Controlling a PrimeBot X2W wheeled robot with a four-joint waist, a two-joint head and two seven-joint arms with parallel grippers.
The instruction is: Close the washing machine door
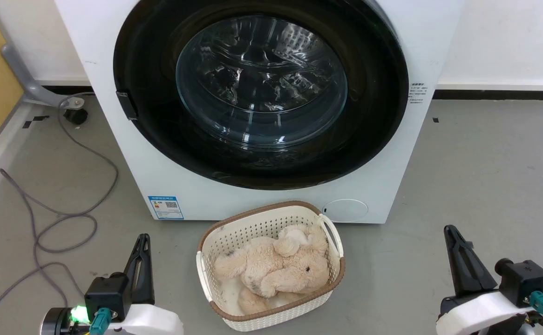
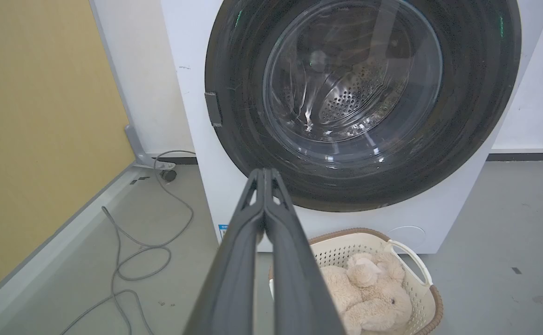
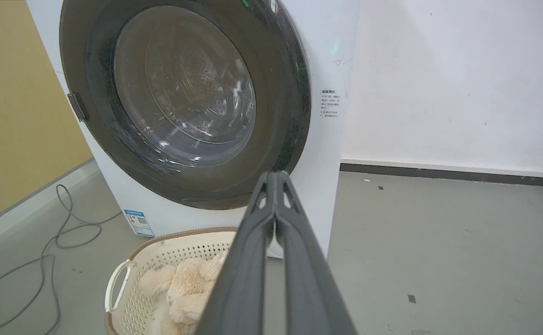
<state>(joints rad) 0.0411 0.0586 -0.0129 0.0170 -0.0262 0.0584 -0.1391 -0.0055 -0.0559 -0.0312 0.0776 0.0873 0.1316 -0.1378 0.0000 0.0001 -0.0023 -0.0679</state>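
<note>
The big white washing machine (image 1: pixel 113 111) (image 2: pixel 192 102) (image 3: pixel 332 60) stands straight ahead. Its round black-rimmed door (image 1: pixel 383 93) (image 2: pixel 481 107) (image 3: pixel 281 70) lies flat against the front, the clear glass bowl showing the steel drum behind it; a small dark handle sits at the rim's left. My left gripper (image 1: pixel 144 238) (image 2: pixel 264 171) is shut and empty, low at the left, well short of the machine. Low at the right, my right gripper (image 1: pixel 449 230) (image 3: pixel 276 174) is shut and empty too.
A cream perforated basket (image 1: pixel 271 218) (image 2: pixel 420 274) (image 3: pixel 127 279) holding a beige plush toy (image 1: pixel 276 267) sits on the floor just before the machine, between my grippers. Grey cables (image 1: pixel 43 218) loop on the floor at left, beside a yellow wall (image 2: pixel 29 130). Grey floor (image 1: pixel 495 177) spreads right.
</note>
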